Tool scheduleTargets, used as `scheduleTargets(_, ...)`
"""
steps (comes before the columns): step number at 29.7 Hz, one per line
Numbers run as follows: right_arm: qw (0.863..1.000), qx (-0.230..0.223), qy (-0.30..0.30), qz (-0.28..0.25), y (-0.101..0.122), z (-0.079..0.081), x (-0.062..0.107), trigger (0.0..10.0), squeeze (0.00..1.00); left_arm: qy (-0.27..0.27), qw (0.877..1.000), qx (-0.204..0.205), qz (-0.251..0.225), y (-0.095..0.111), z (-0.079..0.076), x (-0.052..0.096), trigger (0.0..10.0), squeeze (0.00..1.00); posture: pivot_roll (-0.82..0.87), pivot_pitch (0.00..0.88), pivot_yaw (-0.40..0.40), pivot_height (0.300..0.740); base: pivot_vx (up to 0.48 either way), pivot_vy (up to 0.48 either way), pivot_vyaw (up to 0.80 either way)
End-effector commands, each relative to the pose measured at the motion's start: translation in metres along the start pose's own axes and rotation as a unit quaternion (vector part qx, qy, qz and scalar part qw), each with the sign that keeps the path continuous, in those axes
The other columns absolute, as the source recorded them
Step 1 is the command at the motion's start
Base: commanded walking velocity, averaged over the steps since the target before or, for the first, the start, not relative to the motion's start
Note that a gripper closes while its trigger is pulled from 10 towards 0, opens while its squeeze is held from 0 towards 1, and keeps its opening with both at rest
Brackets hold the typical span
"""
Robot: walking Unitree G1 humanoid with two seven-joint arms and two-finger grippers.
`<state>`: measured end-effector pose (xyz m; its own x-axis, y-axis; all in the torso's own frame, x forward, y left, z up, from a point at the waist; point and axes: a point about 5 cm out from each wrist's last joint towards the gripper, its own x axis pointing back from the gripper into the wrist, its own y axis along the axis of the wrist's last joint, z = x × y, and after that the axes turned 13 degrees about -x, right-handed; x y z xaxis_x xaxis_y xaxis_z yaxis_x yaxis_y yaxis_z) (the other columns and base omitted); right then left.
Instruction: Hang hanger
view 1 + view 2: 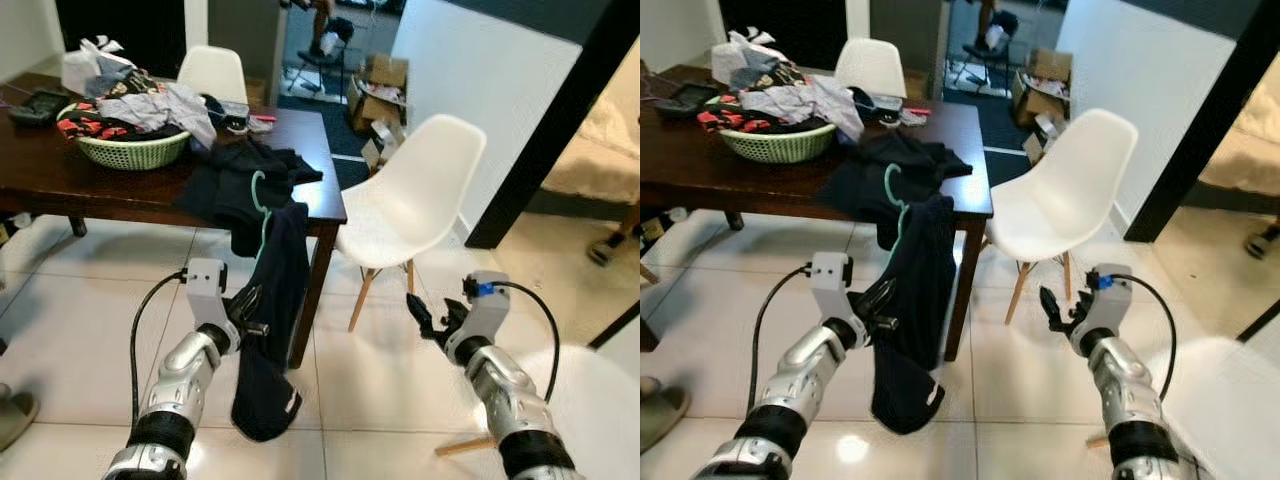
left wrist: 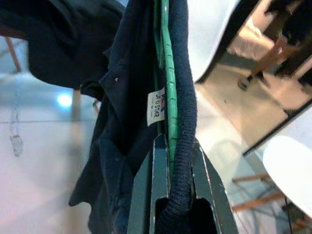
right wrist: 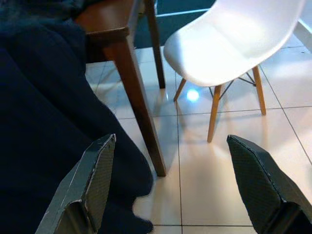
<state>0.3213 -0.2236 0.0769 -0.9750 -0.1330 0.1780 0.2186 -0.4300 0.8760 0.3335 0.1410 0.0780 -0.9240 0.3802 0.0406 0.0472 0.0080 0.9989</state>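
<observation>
so — one green hanger (image 1: 262, 205), one dark garment (image 1: 272, 300) — left tool (image 1: 250, 312) clamps both.

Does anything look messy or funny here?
Yes. Dark clothes spill over the table edge. The left hand is shut on a dark garment with a green hanger, its hem drooping toward the floor. The right hand hangs open.

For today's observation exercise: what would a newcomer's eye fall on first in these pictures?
First, the dark navy garment on a green plastic hanger, dangling in front of the dark wooden table's corner, clamped in the left gripper. Beside it stands a white moulded chair; the right gripper hovers, jaws open.
</observation>
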Motion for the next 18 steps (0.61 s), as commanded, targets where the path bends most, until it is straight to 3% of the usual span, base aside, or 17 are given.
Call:
scheduleTargets(1,1.000,-0.003,-0.010,-0.007,0.0025,-0.0057,0.0029,10.0,0.00,-0.028,0.999,-0.008,-0.024,0.0121,-0.0087,-0.0087,10.0,0.00,-0.02,0.000,-0.102,0.740,0.000,0.000,-0.77)
scheduleTargets(18,1.000,-0.010,-0.007,-0.017,0.0020,-0.0043,0.0059,10.0,0.00,-0.079,0.996,0.000,-0.028,0.0110,-0.0157,-0.0064,10.0,0.00,-0.02,0.000,-0.067,0.740,0.000,0.000,-0.77)
